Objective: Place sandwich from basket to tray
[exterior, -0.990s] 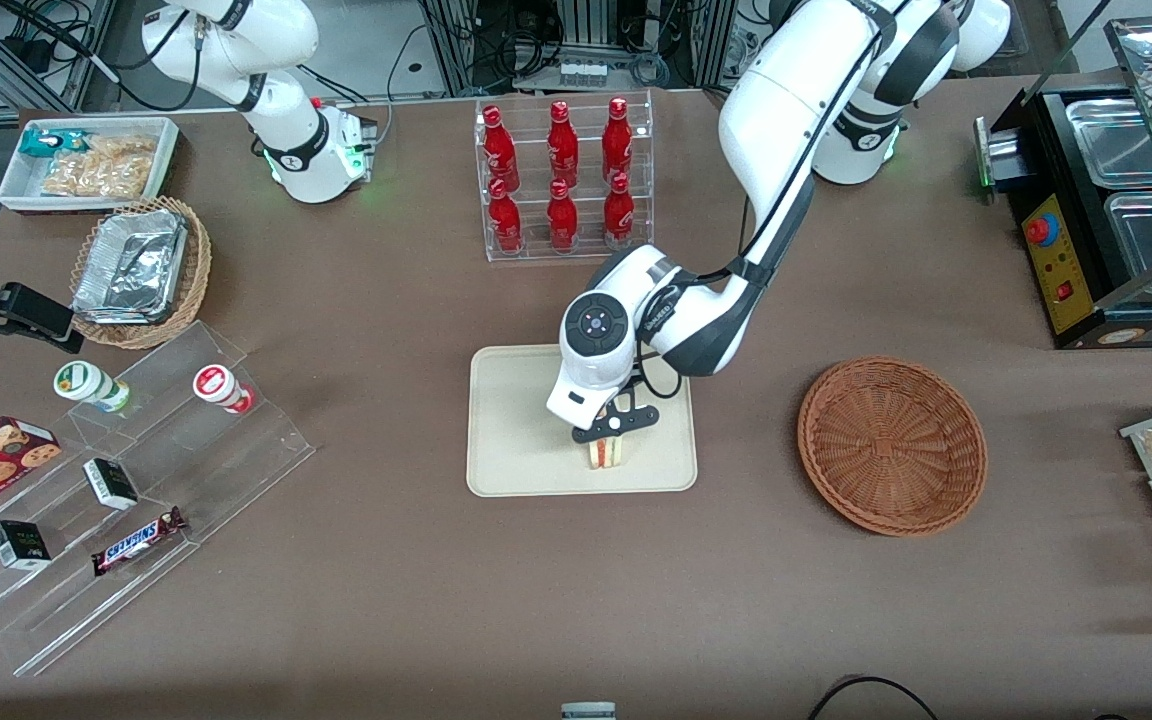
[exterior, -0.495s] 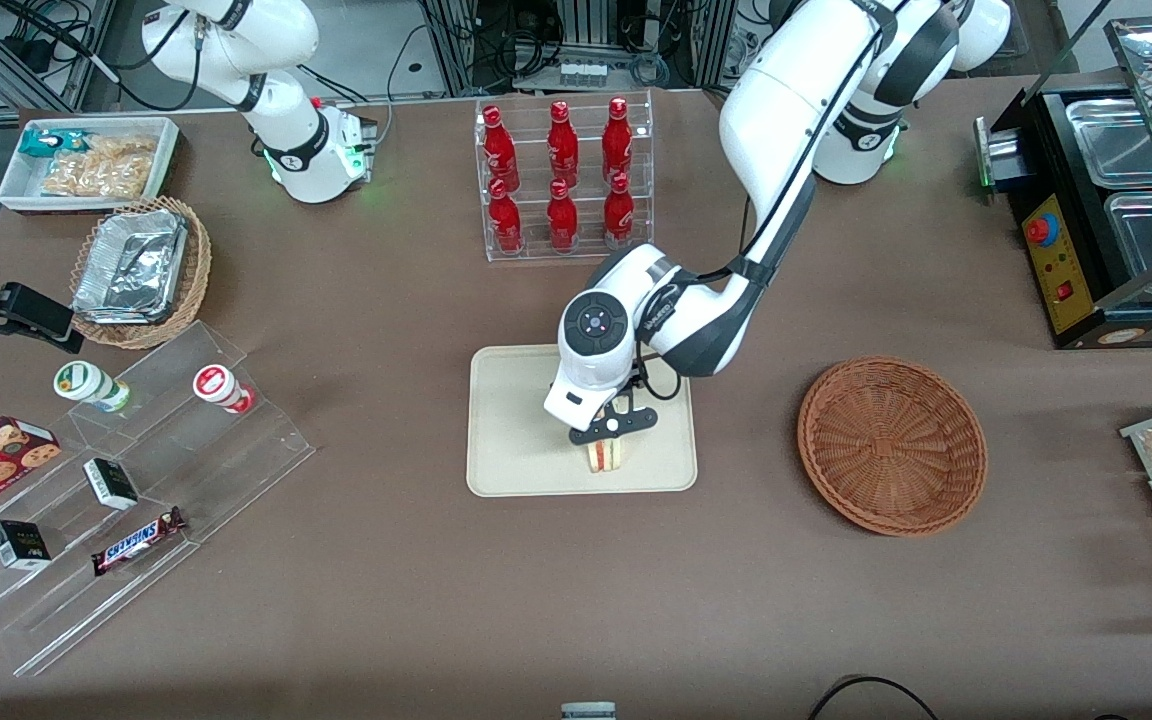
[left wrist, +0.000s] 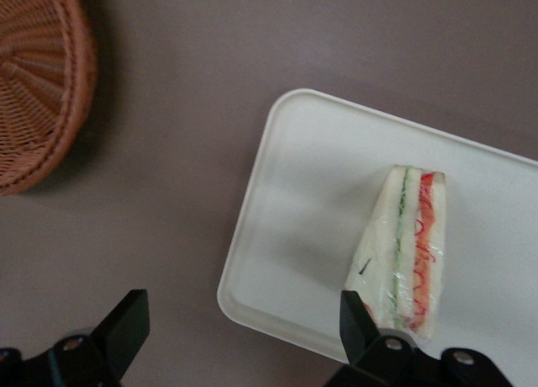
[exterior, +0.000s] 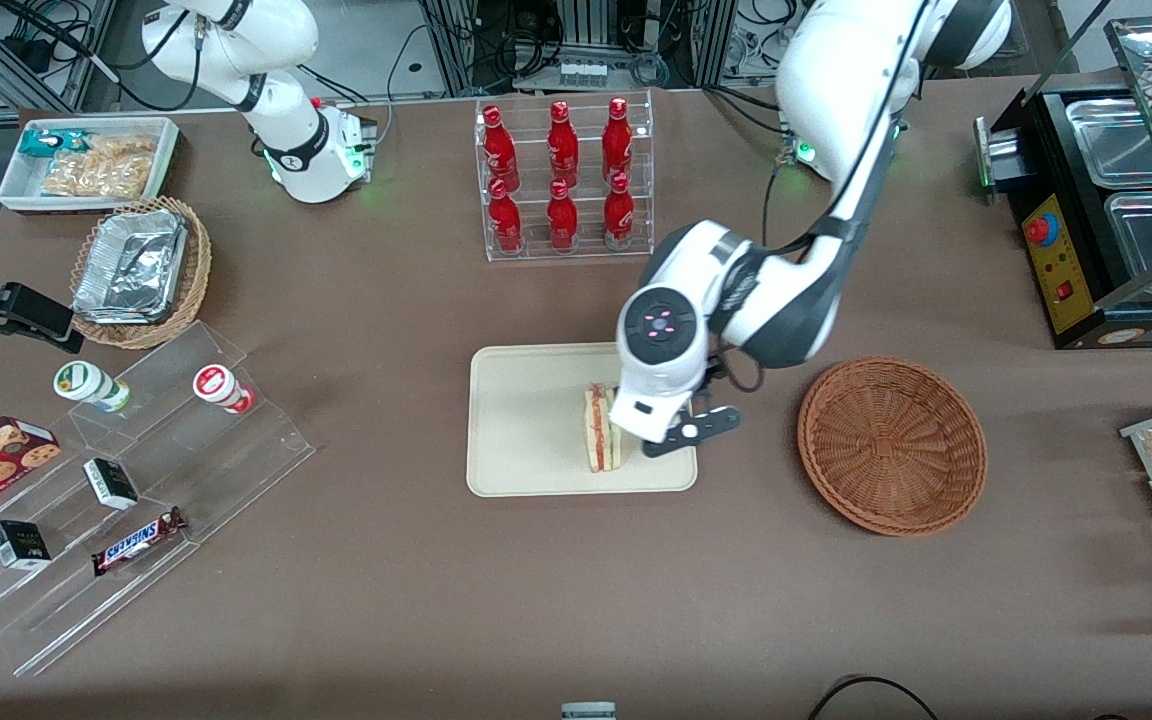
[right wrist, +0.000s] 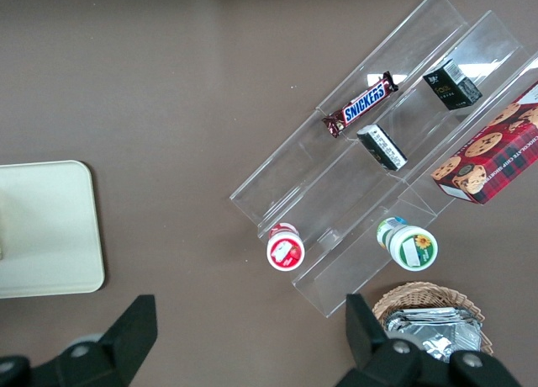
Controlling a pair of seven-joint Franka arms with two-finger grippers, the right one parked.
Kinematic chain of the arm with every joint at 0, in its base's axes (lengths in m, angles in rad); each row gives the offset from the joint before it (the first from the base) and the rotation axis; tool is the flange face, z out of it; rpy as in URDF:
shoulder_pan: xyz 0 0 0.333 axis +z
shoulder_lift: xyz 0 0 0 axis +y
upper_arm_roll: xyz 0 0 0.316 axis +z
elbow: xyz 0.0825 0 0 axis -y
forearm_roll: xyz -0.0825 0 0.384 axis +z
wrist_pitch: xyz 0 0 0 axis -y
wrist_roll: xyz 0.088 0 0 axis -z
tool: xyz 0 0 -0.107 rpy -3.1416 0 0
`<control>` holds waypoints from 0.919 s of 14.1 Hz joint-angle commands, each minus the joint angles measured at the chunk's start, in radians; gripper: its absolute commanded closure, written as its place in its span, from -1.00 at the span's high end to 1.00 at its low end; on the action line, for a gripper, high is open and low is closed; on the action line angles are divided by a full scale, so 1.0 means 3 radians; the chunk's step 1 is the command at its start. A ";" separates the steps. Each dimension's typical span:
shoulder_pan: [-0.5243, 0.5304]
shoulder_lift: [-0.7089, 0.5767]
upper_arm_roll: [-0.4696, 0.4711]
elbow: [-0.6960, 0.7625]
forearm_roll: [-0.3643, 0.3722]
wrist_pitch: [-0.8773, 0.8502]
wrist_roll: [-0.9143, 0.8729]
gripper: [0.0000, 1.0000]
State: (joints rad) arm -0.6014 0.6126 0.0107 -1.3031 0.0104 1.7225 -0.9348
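- The sandwich (exterior: 602, 430) stands on the tray (exterior: 521, 420), long axis running toward the front camera
- The claw (exterior: 681, 437) hangs beside it, fingers apart and empty, toward the basket (exterior: 891, 445)

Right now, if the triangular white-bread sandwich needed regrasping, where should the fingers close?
Probably across the two flat bread faces of the triangular white-bread sandwich, from above: it stands on edge on the beige rectangular tray, layers facing up. The open left gripper hangs beside it.
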 commanded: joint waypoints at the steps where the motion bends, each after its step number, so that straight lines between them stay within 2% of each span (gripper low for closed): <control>1: 0.0178 -0.0333 -0.0010 -0.0375 0.0017 -0.0040 0.0236 1.00; 9: 0.0808 -0.1253 -0.0005 -0.1387 -0.0086 -0.0071 0.1427 1.00; 13: 0.1359 -0.1586 -0.0148 -0.1434 -0.0076 -0.0484 0.2234 1.00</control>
State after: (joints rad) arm -0.2746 0.2191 0.0058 -1.6877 -0.0034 1.6164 -0.3739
